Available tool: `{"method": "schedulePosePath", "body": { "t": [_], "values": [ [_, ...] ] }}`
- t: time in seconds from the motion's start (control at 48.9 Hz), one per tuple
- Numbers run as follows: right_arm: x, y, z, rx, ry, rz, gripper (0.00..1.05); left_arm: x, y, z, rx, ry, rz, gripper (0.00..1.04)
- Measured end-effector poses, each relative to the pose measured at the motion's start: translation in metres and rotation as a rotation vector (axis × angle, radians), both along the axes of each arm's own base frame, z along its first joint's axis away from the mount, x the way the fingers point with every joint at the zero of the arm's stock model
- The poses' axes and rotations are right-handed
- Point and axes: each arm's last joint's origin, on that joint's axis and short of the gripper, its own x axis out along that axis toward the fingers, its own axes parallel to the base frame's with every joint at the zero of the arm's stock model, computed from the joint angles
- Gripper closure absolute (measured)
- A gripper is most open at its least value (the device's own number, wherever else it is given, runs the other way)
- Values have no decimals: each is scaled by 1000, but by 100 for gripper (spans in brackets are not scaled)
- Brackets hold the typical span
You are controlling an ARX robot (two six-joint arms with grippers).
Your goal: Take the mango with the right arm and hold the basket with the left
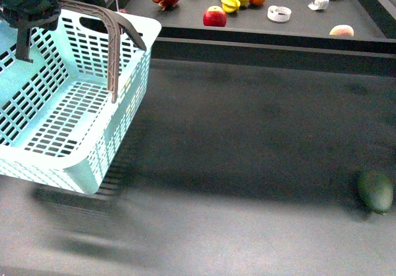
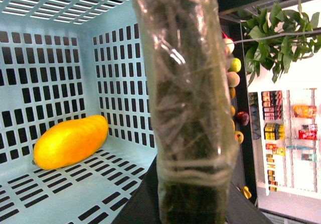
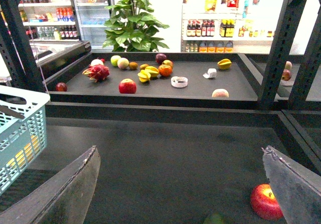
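We found the mango (image 2: 70,141) already lying on the basket (image 1: 74,171) floor, near a corner. Our left gripper (image 1: 28,7), at ten o'clock, gripped a handle (image 1: 113,47), basket tilted and apparently lifted. Our right gripper's fingers (image 3: 70,189) were spread, empty. We judged picking done; the next move called for holding the basket steady.

Probably a grocery shop: drink shelves (image 3: 220,30), a fridge (image 3: 90,5), loose fruit on dark display trays (image 3: 150,86).
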Motion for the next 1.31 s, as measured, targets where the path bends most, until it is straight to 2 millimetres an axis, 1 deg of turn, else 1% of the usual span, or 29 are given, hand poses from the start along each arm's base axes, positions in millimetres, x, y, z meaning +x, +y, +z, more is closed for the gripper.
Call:
{"method": "schedulePosePath", "body": {
  "t": [0.184,0.327,0.491,0.511,0.552,0.655,0.716,0.757,0.798,0.839,0.982,1.002,1.064,1.125,1.227,1.309],
  "values": [
    [0,0,0,0,0,0,8,10,9,-19,-54,29,33,97],
    [0,0,0,0,0,0,8,13,9,-30,-88,63,17,97],
    [0,0,0,0,0,0,8,18,7,-30,-107,75,-1,97],
    [0,0,0,0,0,0,8,18,7,-31,-112,81,-7,95],
    [0,0,0,0,0,0,8,19,5,-31,-118,89,-26,85],
    [0,0,0,0,0,0,8,20,3,-29,-102,106,-38,70],
    [0,0,0,0,0,0,8,18,2,-25,-80,113,-43,54],
    [0,0,0,0,0,0,8,16,1,-23,-72,112,-45,48],
    [0,0,0,0,0,0,8,12,1,-20,-63,114,-49,41],
    [0,0,0,0,0,0,8,6,0,-16,-39,117,-52,31],
    [0,0,0,0,0,0,8,-14,-1,2,25,67,-80,6],
    [0,0,0,0,0,0,8,-18,-1,5,35,58,-87,4],
    [0,0,0,0,0,0,8,-28,0,14,73,30,-98,7],
    [0,0,0,0,0,0,8,-48,4,24,120,12,-114,6],
    [0,0,0,0,0,0,8,-72,12,31,180,0,-123,6],
    [0,0,0,0,0,0,8,-92,23,34,222,-8,-112,6]
  ]
}}
